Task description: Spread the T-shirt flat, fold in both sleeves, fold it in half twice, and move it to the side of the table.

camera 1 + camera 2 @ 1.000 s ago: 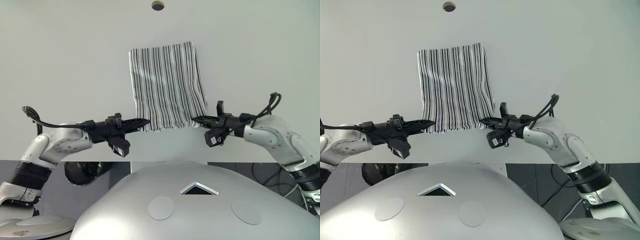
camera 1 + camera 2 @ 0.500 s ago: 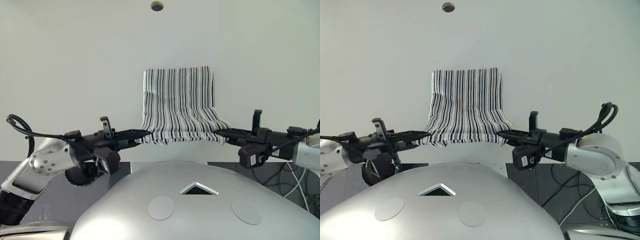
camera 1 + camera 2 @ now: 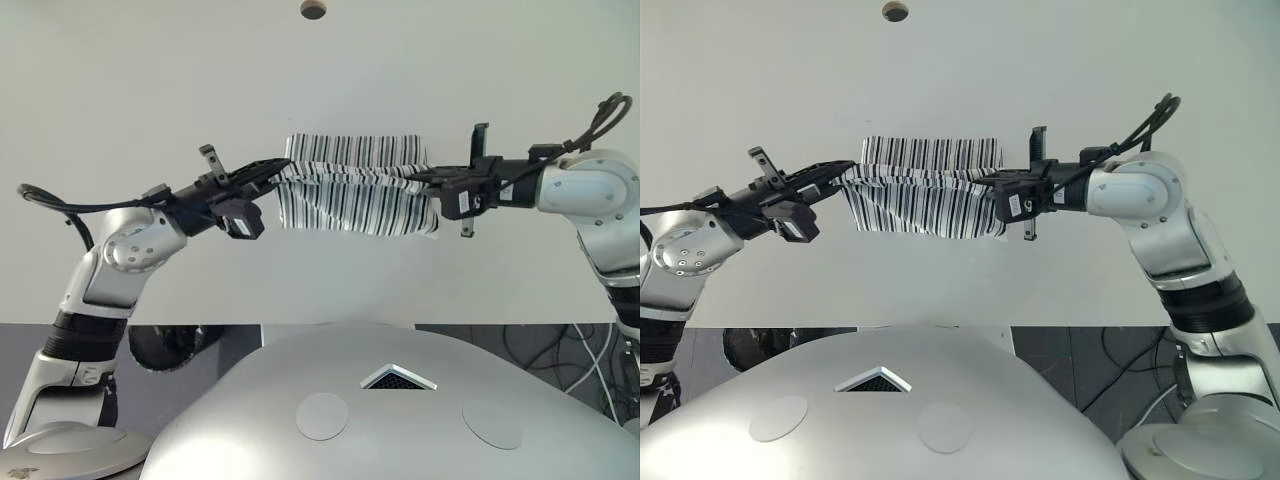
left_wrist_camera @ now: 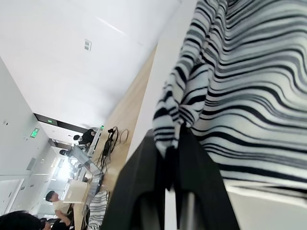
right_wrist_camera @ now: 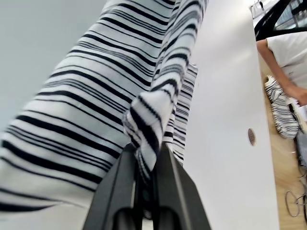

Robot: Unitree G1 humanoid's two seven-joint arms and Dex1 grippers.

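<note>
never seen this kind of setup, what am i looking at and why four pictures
This is a humanoid robot with two arms, each ending in a two-finger gripper. The two wide pictures come from cameras in its head, looking down over its arms at a white table. The two close-ups come from cameras on its wrists. The left gripper pinches one corner of a striped T-shirt, the right gripper the other, holding that edge above the table while the far part seems to rest on it.
</note>
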